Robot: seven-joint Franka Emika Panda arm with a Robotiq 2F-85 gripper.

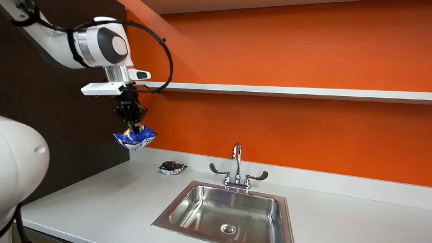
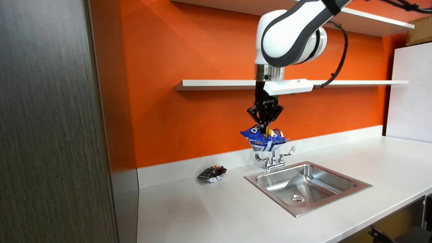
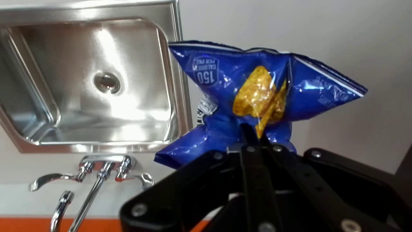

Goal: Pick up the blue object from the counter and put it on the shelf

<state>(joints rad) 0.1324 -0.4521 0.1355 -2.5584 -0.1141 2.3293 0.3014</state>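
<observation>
Black gripper (image 1: 136, 129) clamping shiny blue foil chip bag (image 3: 257, 95), higher than rectangular steel sink (image 3: 75, 80), sink cropped in wrist view

Comes to one blue bag (image 3: 257, 87) and one black bag (image 2: 212, 173), two in all. Includes one arm (image 1: 91, 44), one gripper (image 1: 136, 129), one counter (image 1: 101, 202), one sink (image 1: 179, 202) with one drain (image 1: 228, 229), and one faucet (image 1: 238, 167) with two handles (image 1: 262, 176). Has two shelves (image 2: 216, 83) and one cardboard box (image 2: 419, 30).
</observation>
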